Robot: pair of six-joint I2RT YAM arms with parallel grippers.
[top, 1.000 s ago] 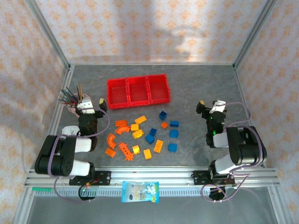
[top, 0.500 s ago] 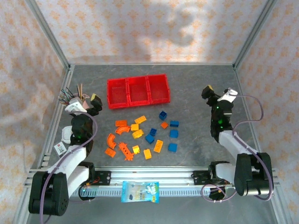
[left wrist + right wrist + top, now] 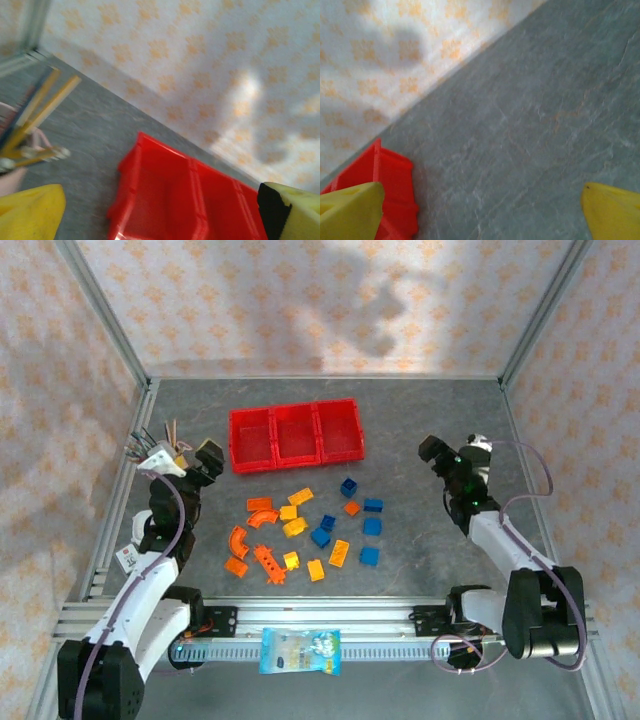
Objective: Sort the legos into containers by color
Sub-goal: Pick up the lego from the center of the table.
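Bricks (image 3: 295,528): loose on the desk (image 3: 430,560), scattered in one patch just in front of the bins and between the two arms.
Blue bricks (image 3: 321,537): six, lying singly, mostly on the right side of the patch.
Orange bricks (image 3: 262,504): mostly on the left side of the patch. Some are curved and one is long and studded.
Yellow-orange bricks (image 3: 339,553): spread through the middle, mixed in among the other colours.
Bins (image 3: 295,462): three red ones joined in a row toward the back of the desk, just beyond the bricks. The left wrist view shows the bins (image 3: 165,200) blurred and at an angle, and the right wrist view catches one red corner.
Left end effector (image 3: 198,456): open wide and gripping nothing, held above the desk beside the leftmost bin without touching it. Its yellow fingertips (image 3: 30,210) stand at the two edges of the wrist view.
Right end effector (image 3: 455,453): open wide and empty, over bare desk to the right of the bricks, well apart from the bins.
Pens (image 3: 148,445): a bunch standing at the left edge of the desk, just beside the left end effector.
Snack packet (image 3: 300,651): lies on the rail at the near edge, between the arm bases.
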